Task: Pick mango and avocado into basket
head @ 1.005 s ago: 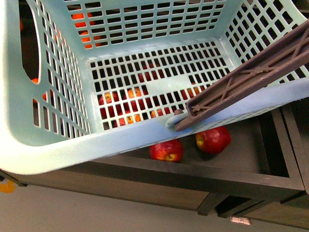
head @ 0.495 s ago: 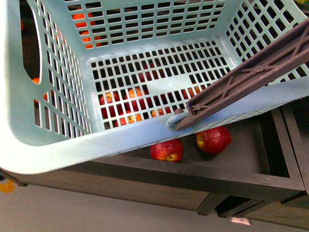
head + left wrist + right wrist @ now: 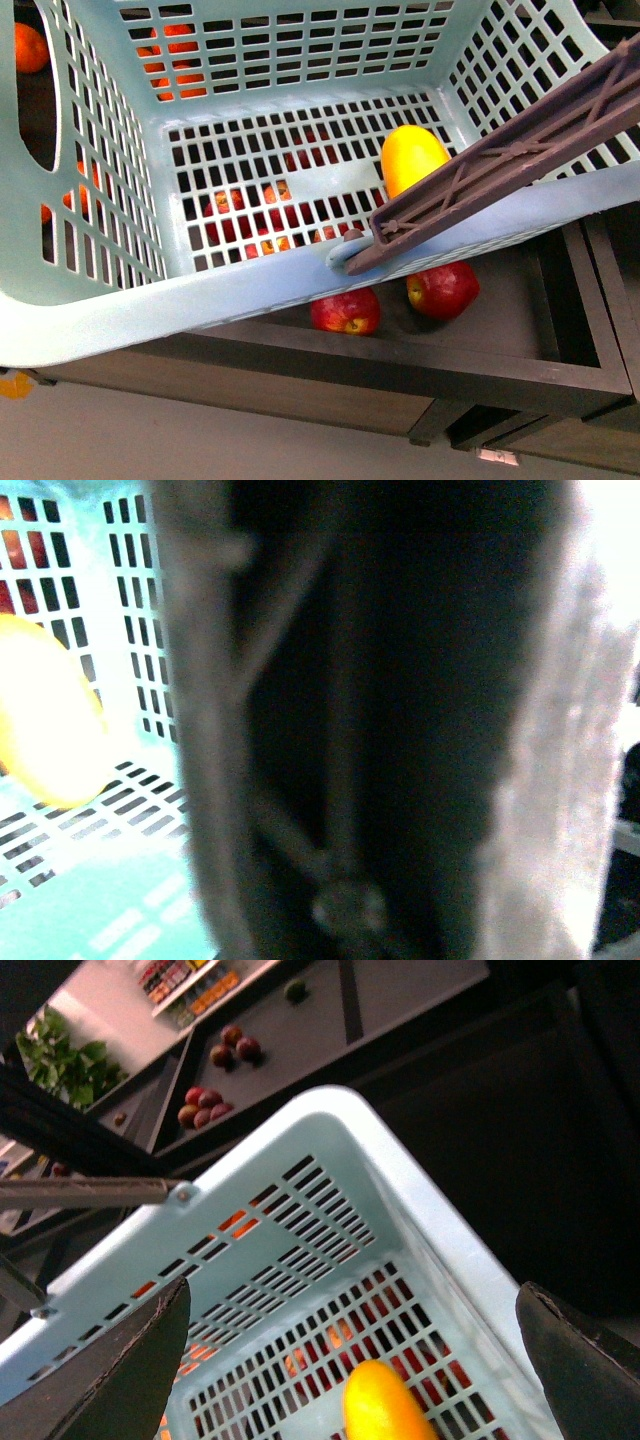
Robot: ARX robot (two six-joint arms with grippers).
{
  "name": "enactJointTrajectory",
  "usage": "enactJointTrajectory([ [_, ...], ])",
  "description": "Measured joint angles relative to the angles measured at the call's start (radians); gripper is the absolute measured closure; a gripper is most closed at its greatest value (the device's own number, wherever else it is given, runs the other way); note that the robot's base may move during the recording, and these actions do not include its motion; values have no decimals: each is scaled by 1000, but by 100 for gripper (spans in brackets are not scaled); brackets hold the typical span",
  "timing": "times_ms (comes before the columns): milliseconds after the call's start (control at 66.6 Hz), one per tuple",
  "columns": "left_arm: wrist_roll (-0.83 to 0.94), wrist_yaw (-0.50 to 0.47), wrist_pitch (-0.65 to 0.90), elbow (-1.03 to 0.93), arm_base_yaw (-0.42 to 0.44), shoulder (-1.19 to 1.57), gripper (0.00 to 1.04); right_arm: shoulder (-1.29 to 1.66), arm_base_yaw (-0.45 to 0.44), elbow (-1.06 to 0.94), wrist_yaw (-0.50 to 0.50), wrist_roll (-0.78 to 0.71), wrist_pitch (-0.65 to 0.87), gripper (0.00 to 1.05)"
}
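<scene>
The teal basket (image 3: 200,300) fills the front view, held up and tilted over a dark fruit crate. The yellow mango (image 3: 412,158) lies on its slotted floor by the right wall, partly behind the brown handle (image 3: 520,150). My left gripper (image 3: 345,880) is shut on that handle, which fills the left wrist view as a dark blur; the mango (image 3: 40,710) shows beside it. My right gripper (image 3: 355,1360) is open and empty above the basket (image 3: 400,1170), with the mango (image 3: 385,1405) below, between its fingers. A small dark green fruit (image 3: 295,990) lies on a far shelf, too small to name.
Two red apples (image 3: 344,312) (image 3: 441,288) lie in the dark crate (image 3: 500,370) under the basket; more red fruit shows through the slots. Oranges (image 3: 30,45) are at the back left. Dark red round fruits (image 3: 200,1110) lie on a shelf beyond the basket.
The mango has appeared on the basket floor, which was empty before. The basket has shifted a little to the left.
</scene>
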Motion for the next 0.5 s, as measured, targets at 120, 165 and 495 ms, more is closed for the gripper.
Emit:
enactJointTrajectory([
  [120,2,6,0,0,0,0,92,-142,-105,-162,-8,-265,224,26],
  [165,0,11,0,0,0,0,92,-211,-126,-245,-6,-369,271,35],
  [495,-2,8,0,0,-1,0,92,-383,-130,-510,-16,-569,340,90],
])
